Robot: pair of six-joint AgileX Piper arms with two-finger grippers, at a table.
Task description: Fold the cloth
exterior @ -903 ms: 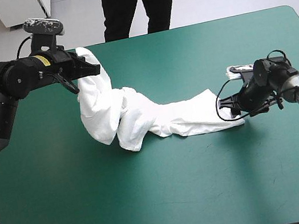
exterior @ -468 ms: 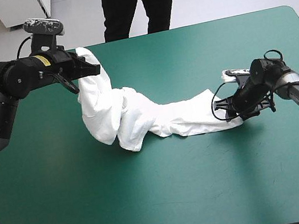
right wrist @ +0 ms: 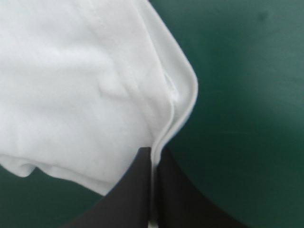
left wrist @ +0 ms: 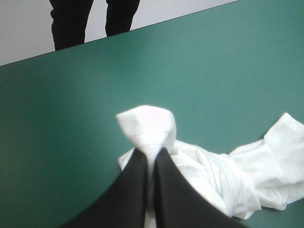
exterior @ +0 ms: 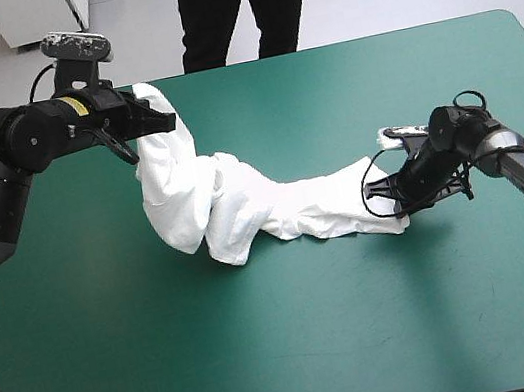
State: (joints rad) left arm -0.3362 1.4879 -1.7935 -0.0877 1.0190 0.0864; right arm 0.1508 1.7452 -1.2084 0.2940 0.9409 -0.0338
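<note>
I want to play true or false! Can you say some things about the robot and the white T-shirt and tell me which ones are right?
1. The left jaws hold one end of the T-shirt up off the table. True.
2. The right jaws are wide open and touch nothing. False: they are shut on the T-shirt's other end, low by the table.
3. The T-shirt is folded into a neat square. False: it stretches out, crumpled, from one arm to the other.
4. The table has a teal-green cover. True.
</note>
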